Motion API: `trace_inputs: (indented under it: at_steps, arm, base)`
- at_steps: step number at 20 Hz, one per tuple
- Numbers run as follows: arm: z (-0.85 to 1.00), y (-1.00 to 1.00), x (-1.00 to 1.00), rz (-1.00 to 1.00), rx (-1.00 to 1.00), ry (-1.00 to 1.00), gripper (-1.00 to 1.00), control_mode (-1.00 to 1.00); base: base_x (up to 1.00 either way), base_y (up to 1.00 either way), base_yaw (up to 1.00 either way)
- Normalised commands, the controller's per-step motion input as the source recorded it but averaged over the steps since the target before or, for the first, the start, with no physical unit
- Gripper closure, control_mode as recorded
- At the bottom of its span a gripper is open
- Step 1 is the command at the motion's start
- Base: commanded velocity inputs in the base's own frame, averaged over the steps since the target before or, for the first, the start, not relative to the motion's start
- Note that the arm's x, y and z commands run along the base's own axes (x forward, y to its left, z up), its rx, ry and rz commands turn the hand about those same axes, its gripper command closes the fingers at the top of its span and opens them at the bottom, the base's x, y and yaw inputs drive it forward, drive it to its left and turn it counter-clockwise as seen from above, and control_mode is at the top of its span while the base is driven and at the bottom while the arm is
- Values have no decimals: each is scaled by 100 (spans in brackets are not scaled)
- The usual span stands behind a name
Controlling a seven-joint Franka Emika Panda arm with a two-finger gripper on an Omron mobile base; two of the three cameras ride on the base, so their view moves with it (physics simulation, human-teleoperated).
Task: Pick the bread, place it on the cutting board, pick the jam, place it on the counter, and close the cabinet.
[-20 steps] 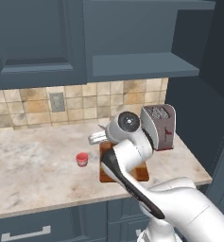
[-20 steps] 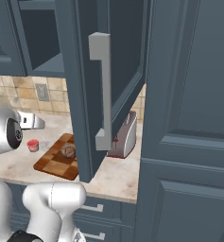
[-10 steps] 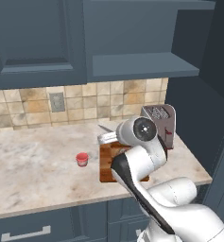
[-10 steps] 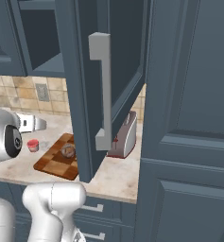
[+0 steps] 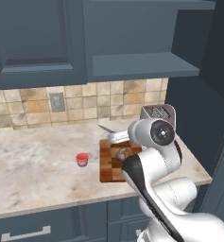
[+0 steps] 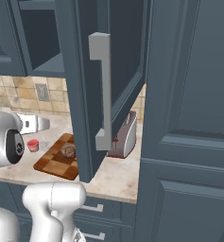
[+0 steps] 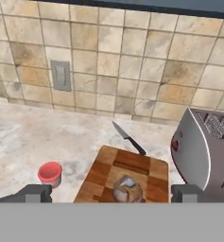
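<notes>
Your glossy white rounded robot arm, bulbous moulded segments, round black joint cap with small pale centre mark, black band between links, two small dark grey squared fingertips.

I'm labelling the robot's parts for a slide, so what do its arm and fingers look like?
The arm is glossy white with rounded, bulbous segments and dark grey to black round joint caps and bands. The fingers are small, blocky and dark grey. No cables are visible.

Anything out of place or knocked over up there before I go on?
Nothing is spilled or toppled. The bread sits on the cutting board, the jam stands upright on the counter. The cabinet door hangs open over the worktop.
</notes>
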Motion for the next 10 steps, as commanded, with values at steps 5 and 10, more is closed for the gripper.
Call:
trace_inputs:
  at_steps: [5,10]
  arm:
    - [18,-21,-20,3,0,-5,-100,-100]
    - [20,-20,-24,2,0,-6,-100,-100]
  base:
    - [0,0,0]
    - [0,0,0]
